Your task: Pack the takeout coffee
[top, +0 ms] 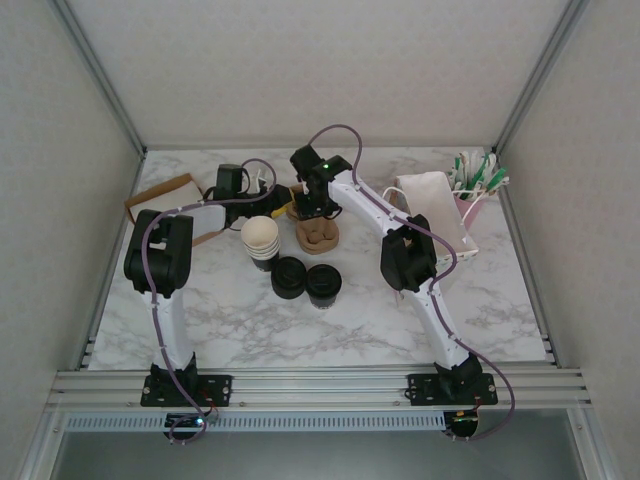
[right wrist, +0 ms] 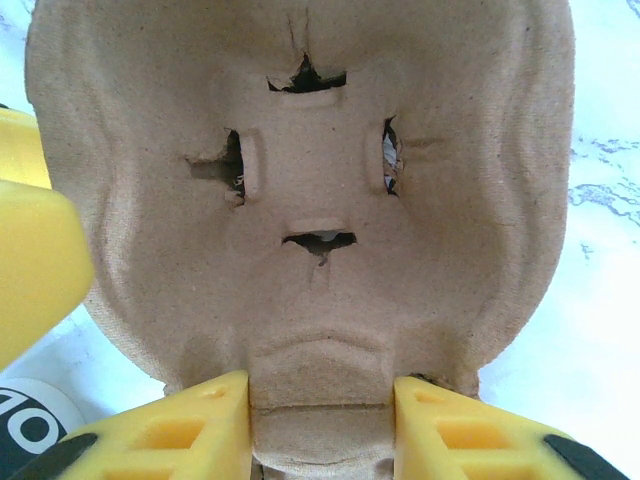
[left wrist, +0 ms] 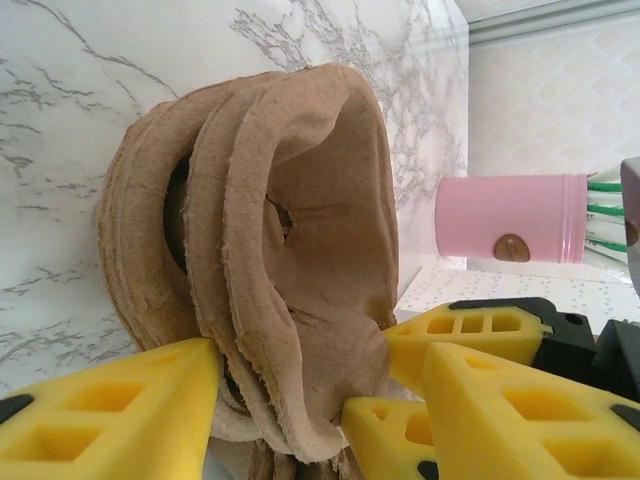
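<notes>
Black-walled and black-capped, the coffee cup (top: 323, 285) stands upright on the marble bench (top: 500, 300) well back from the front edge, about midway across. Its long axis is vertical and its capped end faces up. From above, most of its wall is hidden.

One squat pile of lids (top: 290, 277) touches it on the left; I cannot count the lids. Just behind, one stack of nested cups (top: 260, 240) shows a cream inside.

Farther back lies a stack of brown pulp carriers (top: 318, 236). The left wrist view shows at least three layers, with the lower edges cut off. The right fingers (right wrist: 180, 435) are clenched on the narrow bridge between a carrier's two wells, one on each side. The left fingers (left wrist: 100, 410) straddle the stack. One touches its rim, but I cannot tell whether they grasp it.

At the back right stands one pink cup (left wrist: 510, 232) holding green-tipped sticks (top: 480, 172), too small to count.
</notes>
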Controlling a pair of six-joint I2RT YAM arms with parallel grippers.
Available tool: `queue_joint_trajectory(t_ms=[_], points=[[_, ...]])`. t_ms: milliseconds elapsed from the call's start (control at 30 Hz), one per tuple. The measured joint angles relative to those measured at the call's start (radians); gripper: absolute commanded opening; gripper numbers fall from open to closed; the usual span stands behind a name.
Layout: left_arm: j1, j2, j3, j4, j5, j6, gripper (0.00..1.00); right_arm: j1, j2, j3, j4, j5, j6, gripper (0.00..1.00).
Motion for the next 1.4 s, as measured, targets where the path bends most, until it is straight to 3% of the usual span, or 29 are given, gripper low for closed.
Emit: queue_joint_trajectory(t_ms=[1400], points=[[0.001, -0.066, 0.0, -0.054, -0.015, 0.042, 0.59, -0.004, 0.003, 0.001, -0.004, -0.005, 0.003, 0.36]])
